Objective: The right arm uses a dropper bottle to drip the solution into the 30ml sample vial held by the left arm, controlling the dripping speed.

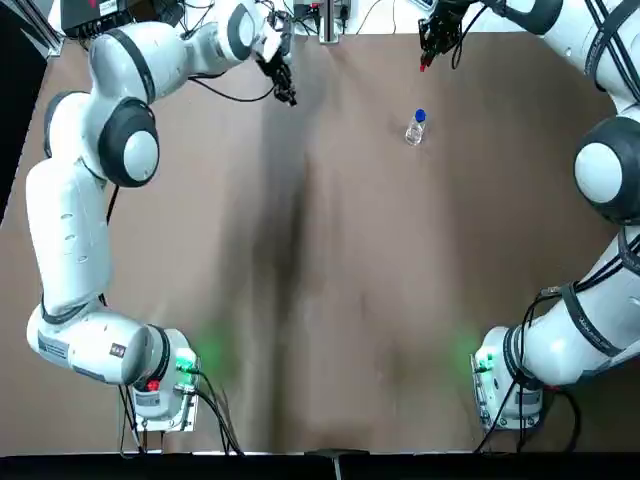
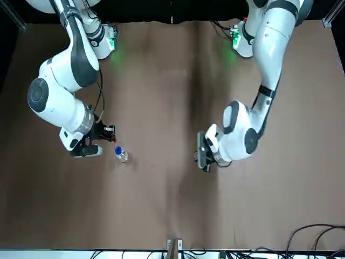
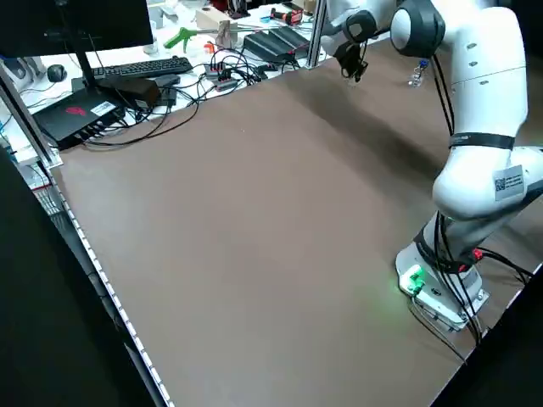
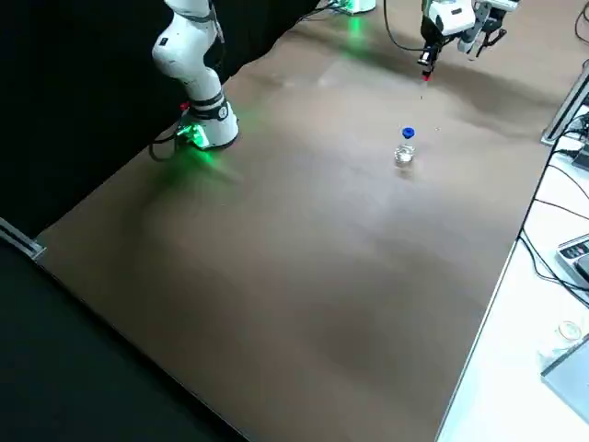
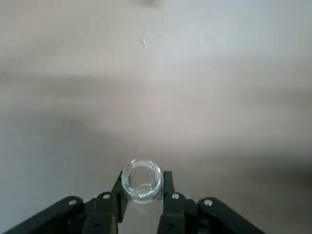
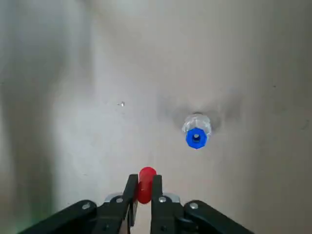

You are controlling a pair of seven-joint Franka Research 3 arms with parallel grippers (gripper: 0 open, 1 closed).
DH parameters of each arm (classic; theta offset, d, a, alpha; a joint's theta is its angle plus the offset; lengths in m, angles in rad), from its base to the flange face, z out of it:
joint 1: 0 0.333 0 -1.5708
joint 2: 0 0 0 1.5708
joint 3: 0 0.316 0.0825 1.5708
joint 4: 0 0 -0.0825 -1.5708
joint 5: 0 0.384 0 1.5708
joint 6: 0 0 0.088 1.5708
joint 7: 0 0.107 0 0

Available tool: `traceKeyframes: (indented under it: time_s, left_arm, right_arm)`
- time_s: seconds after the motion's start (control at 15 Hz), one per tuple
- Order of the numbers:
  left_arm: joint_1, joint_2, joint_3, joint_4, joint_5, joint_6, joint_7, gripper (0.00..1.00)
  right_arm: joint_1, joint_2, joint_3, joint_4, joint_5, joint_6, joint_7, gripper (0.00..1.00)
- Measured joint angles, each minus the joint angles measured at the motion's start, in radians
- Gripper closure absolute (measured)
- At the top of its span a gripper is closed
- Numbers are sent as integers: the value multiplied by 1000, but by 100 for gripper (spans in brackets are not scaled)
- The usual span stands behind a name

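"Right wrist view: what do you have in your right gripper (image 6: 145,178)?"

"You have its two fingers closed around the red-tipped dropper (image 6: 146,187), above the table (image 6: 73,112). You can't tell from here whether it carries any solution."

"And where is your dropper bottle (image 6: 197,137)?"

"It stands on the table near that gripper, its blue neck open. If the dropper needs filling, you should line its tip up over the neck and lower it straight, since a sideways brush could tip so light a bottle."

"Where does your left gripper (image 5: 142,178) wait?"

"Across the table, well apart from the right one, with the 30ml sample vial (image 5: 139,193) pinched between its fingers. Keep your grip light but sure, and hold the mouth level."

"How would you drip?"

"Bring the two together, centre the tip over the mouth without touching the rim, then squeeze in tiny steps and pause after each drop. A hard pinch could send a stream."

"What stands in your way?"

"Mostly the bottle, so you'd best lift clear of it before crossing. Watch the left arm's loose cable (image 1: 238,98) too; your desk cables (image 3: 157,127) lie beyond the table edge."
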Motion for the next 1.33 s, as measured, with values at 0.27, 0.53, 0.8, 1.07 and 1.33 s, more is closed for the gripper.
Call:
traceKeyframes:
  time_s: [0.27, 0.53, 0.8, 1.07, 1.33]
  left_arm:
    - [-174, -1, 103, 34, 45, 92, -130, 68]
    - [-322, -1, 217, 36, 56, 110, -208, 68]
    - [-373, -1, 230, 46, 57, 146, -322, 68]
    - [-433, -1, 268, 51, 58, 152, -405, 68]
    - [-462, -1, 274, 51, 58, 192, -426, 68]
  right_arm:
    - [1, -1, 4, 0, 65, 0, 3, 85]
    - [2, -1, 4, 0, 111, 0, 5, 85]
    - [6, -1, 9, 1, 147, 1, 6, 85]
    - [17, -1, 9, 5, 222, 2, 6, 85]
    - [26, -2, 9, 11, 295, 2, 6, 84]
